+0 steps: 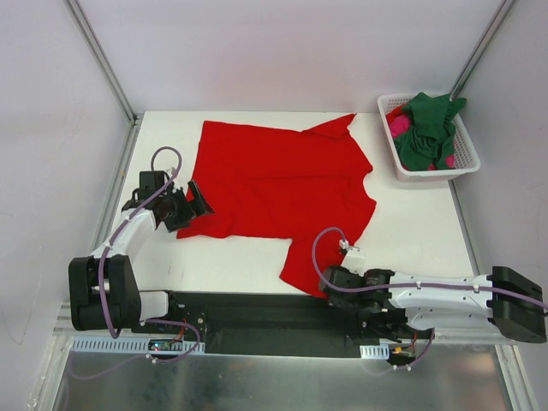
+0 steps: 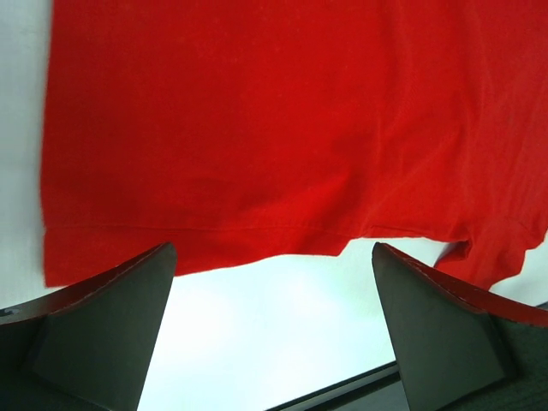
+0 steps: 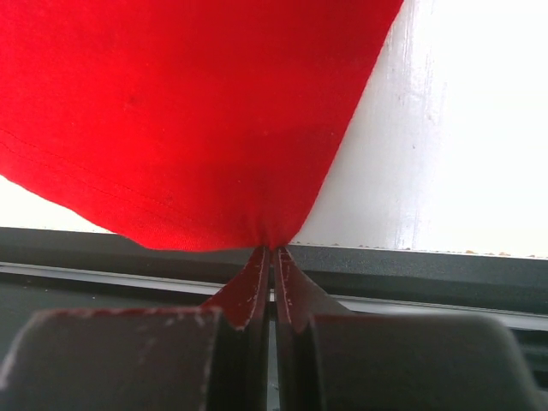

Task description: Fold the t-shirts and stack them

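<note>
Progress: early stage. The red t-shirt lies spread and mostly flat on the table, with no fold made in it yet. The green t-shirt and the pink t-shirt sit bundled together in the basket at the far right corner. No stack is begun, so all three folds and the stacking remain.

Right gripper: jaws pressed together on a pinch of the red cloth at its near corner, by the table's front edge (the fabric gathers into a point where it enters the jaws).

Left gripper: fingers spread wide and holding nothing. They are aimed at the near left hem, which lies just ahead of the tips. Contact with the cloth is not evident
</note>
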Controlling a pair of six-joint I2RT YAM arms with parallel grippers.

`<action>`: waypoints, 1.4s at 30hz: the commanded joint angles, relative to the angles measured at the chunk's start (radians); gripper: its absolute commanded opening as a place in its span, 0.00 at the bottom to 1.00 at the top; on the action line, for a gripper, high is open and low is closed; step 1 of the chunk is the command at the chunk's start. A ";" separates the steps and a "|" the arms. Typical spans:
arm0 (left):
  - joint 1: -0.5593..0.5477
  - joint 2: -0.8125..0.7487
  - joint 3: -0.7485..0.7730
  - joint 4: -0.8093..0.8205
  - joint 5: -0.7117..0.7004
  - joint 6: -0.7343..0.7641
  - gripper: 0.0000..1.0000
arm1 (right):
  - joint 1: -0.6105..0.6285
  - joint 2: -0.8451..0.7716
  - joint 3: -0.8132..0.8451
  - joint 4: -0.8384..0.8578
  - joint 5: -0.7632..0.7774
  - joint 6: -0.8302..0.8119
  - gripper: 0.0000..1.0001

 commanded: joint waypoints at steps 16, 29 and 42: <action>0.149 0.021 0.112 -0.286 -0.162 0.214 0.99 | -0.022 -0.007 0.062 -0.044 0.052 -0.087 0.01; 0.149 0.121 0.114 -0.294 -0.119 0.217 0.91 | -0.050 -0.058 0.046 -0.053 0.049 -0.090 0.01; 0.150 0.176 0.127 -0.292 -0.120 0.220 0.59 | -0.073 -0.102 0.049 -0.083 0.055 -0.101 0.02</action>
